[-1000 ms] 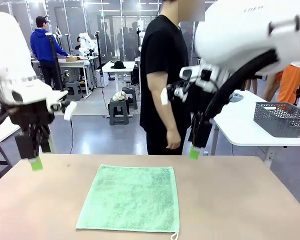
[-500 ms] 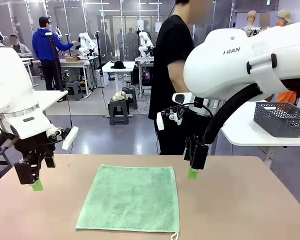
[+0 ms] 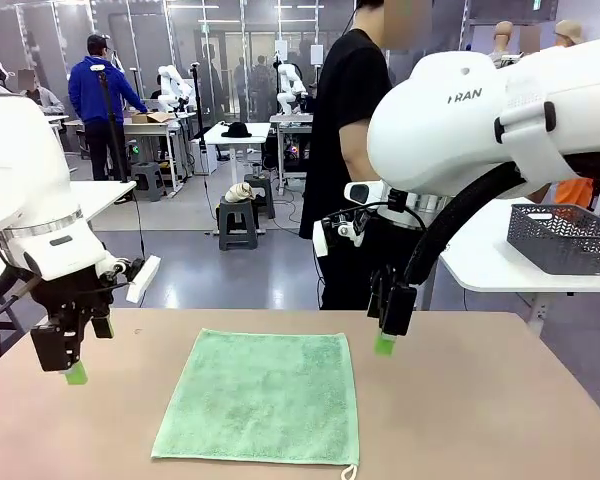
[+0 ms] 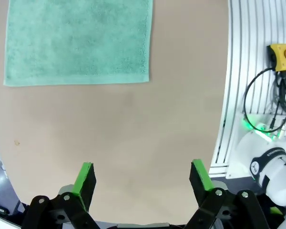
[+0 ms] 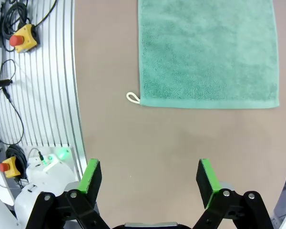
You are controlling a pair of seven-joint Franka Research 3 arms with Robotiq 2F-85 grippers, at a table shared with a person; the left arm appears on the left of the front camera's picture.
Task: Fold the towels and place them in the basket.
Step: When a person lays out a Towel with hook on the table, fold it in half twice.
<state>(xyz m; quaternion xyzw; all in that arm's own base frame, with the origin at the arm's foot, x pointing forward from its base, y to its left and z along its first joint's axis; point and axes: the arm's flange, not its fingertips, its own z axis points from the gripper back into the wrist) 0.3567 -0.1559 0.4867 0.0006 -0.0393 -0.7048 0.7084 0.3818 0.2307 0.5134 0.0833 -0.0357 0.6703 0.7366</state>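
Observation:
One mint green towel [image 3: 260,395] lies flat and unfolded in the middle of the tan table [image 3: 480,420], with a small white loop at its near right corner. My left gripper [image 3: 73,372] hangs open well above the table, left of the towel. My right gripper [image 3: 384,343] hangs open off the towel's far right corner. In the left wrist view the towel [image 4: 78,40] lies beyond the open left gripper [image 4: 143,179]. In the right wrist view the towel [image 5: 207,50] lies ahead of the open right gripper [image 5: 150,179]. The dark grey basket [image 3: 563,238] stands on a white side table at the right.
A person in a black shirt [image 3: 355,130] stands at the table's far edge, behind my right arm. Yellow emergency-stop boxes [image 5: 23,37] and cables lie on the ribbed base at the robot's side. Bare tabletop surrounds the towel.
Both arms have come down from above toward the table on either side of the towel. The person has shifted a little to the right. The towel has not moved.

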